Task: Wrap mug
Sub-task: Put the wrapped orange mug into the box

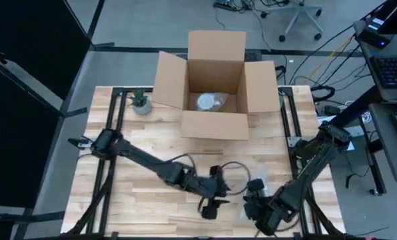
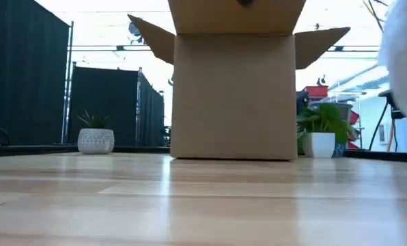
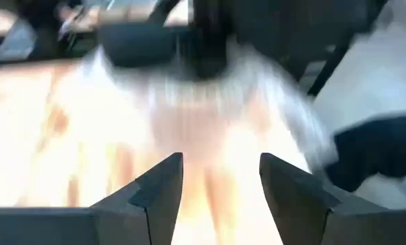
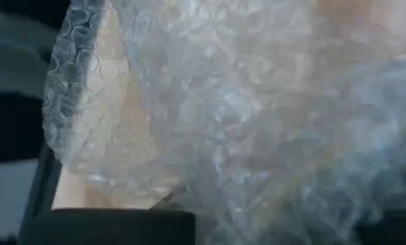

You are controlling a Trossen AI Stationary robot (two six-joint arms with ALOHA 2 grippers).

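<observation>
The open box (image 1: 215, 83) already held one wrapped bundle (image 1: 210, 101), while I had both arms over the bubble wrap (image 4: 210, 102) at the table's near edge (mug hidden), left gripper (image 3: 220, 184) parted, right gripper (image 1: 257, 200) unreadable.

Bright, even light; left wrist view motion-blurred, low view backlit, overexposed

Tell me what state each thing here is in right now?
Cardboard box: upright, flaps open, a wrapped bundle inside.
Bubble wrap: crumpled, close against the right claw's camera.
Left claw: open, empty, above the table.
Right claw: near the table's front edge, grip hidden.
Small potted plant: upright beside the box.
</observation>
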